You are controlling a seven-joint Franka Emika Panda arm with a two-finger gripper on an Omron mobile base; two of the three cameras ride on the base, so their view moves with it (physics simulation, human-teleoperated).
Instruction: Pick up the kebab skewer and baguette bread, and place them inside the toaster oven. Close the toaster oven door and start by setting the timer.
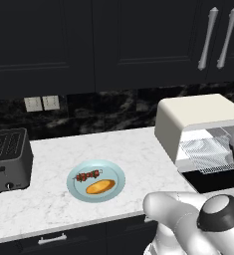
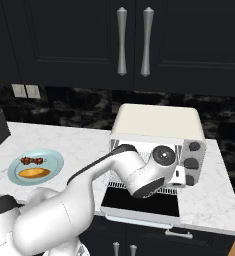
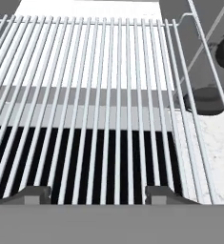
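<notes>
The cream-white toaster oven [image 2: 156,121] stands near the tabletop's [image 1: 128,149] right end, its dark glass door [image 2: 141,201] dropped flat and wire rack [image 3: 99,105] pulled out. The fingers [image 3: 95,194] hover apart over the rack, holding nothing. The red-brown skewer [image 1: 88,175] and golden baguette [image 1: 100,187] lie on a blue plate [image 1: 116,172] near the front edge.

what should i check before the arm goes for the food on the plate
1. Toaster oven door folded down, open: ok.
2. Wire rack pulled out and bare, room for both items: ok.
3. Kebab skewer and baguette bread lying side by side on the blue plate: ok.
4. Claw open with nothing between its tips: ok.
5. Claw near the food: not ok, it hangs over the rack, well away from the plate.
6. Timer knob setting: cannot tell.
</notes>
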